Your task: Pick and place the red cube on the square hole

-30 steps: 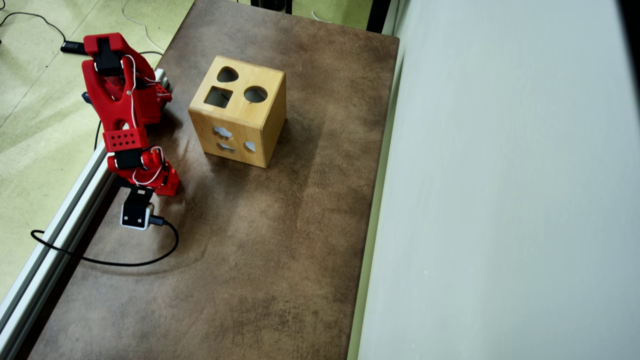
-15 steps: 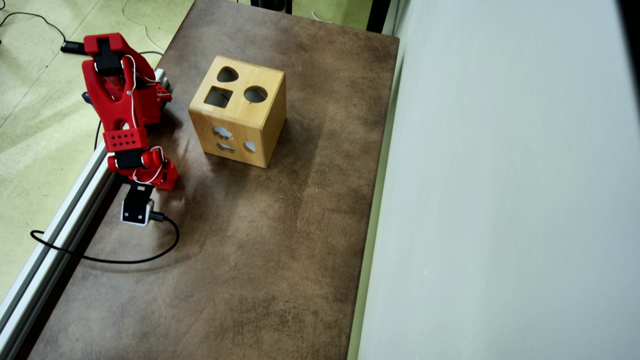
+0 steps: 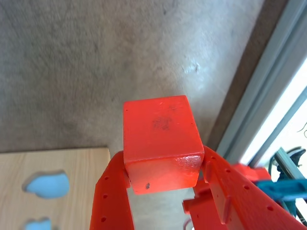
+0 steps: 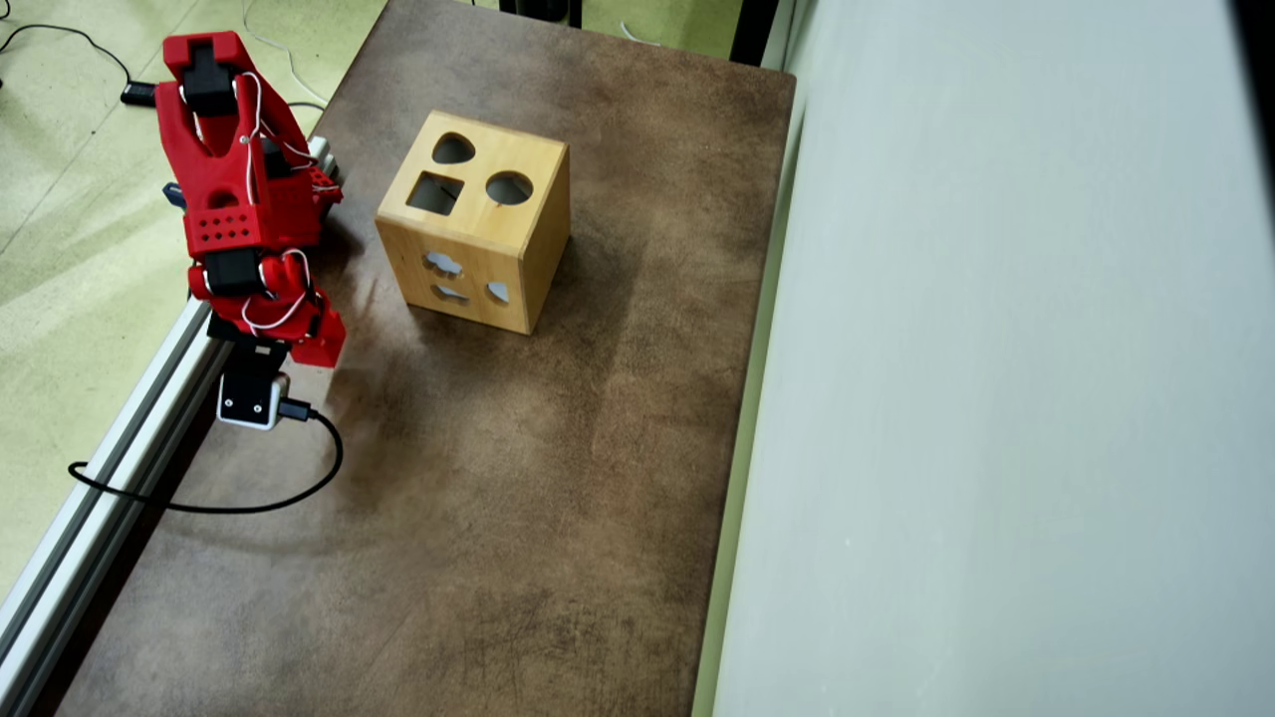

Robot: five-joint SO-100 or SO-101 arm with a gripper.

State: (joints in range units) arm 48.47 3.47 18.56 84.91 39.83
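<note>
In the wrist view the red cube sits between the two red fingers of my gripper, which is shut on it above the brown table. The light wooden box shows at the lower left of that view, its side cut-outs looking blue. In the overhead view the box stands on the table with the square hole in its top face, next to a round and a heart-like cut-out. My gripper hangs left of the box, and the cube is hidden under the arm there.
An aluminium rail runs along the table's left edge. A black cable loops from the wrist camera onto the brown table. A pale wall panel bounds the right side.
The arm has risen a little at the left of the overhead view, and the wrist camera and gripper have moved up with it. The box has not moved.
</note>
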